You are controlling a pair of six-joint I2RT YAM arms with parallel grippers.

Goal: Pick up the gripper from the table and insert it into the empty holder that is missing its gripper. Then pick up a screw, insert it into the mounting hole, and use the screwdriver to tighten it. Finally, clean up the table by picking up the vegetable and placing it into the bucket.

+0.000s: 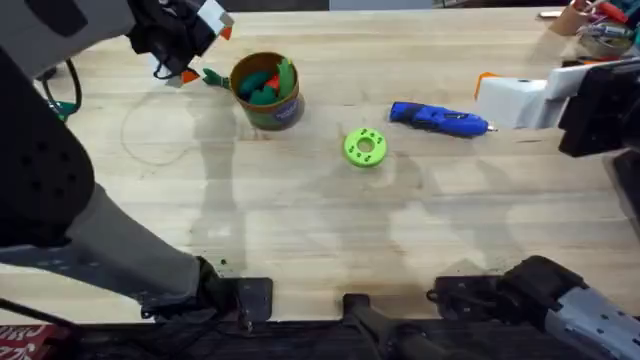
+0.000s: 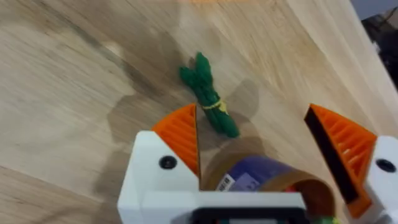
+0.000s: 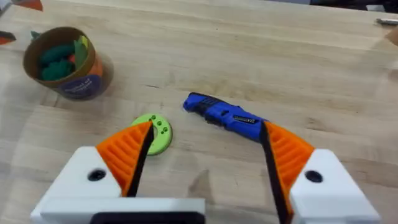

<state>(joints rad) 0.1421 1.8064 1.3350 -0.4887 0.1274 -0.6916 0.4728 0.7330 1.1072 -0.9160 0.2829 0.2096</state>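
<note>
Open left hand (image 2: 264, 146) over wooden table (image 1: 300, 230)

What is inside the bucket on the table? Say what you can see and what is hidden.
The bucket holds green toy vegetable pieces with a bit of red or orange among them. Its wall and the top pieces cover whatever lies lower down, so their number cannot be told. Another green vegetable lies outside it on the table.

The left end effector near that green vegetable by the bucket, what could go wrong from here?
1. The vegetable lies on the table right beside the bucket; the open left end effector hangs partly over the bucket's rim, so coming down it could knock the bucket.
2. The bucket already holds toy pieces up to its rim, so another may not settle in.
3. The vegetable is thin and lies flat, so the pads might slip off it.
</note>
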